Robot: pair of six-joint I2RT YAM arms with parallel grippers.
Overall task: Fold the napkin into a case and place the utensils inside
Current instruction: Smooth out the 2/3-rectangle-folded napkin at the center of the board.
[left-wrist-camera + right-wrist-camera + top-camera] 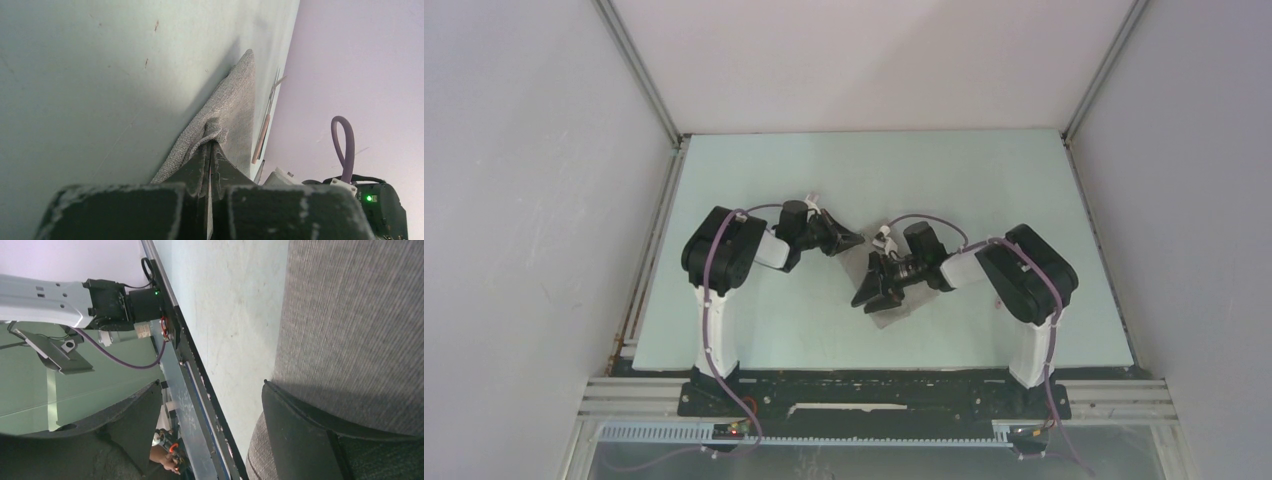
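Note:
The taupe-grey napkin [235,100] lies on the pale green table, partly folded. My left gripper [211,142] is shut on a bunched edge of it, at the cloth's far left corner in the top view [852,240]. My right gripper [210,405] is open. One of its fingers [300,435] rests on the napkin [350,315] and the other hangs off the cloth. In the top view the right gripper [874,290] covers most of the napkin [890,316]. A pale pink handle [263,132] with thin metal beyond it lies past the cloth's right edge. The other utensils are hidden.
The table [984,190] is walled by grey panels on the left, right and back. The arm bases and a black rail [874,390] run along the near edge. The right arm's wrist and purple cable [345,145] show beside the cloth.

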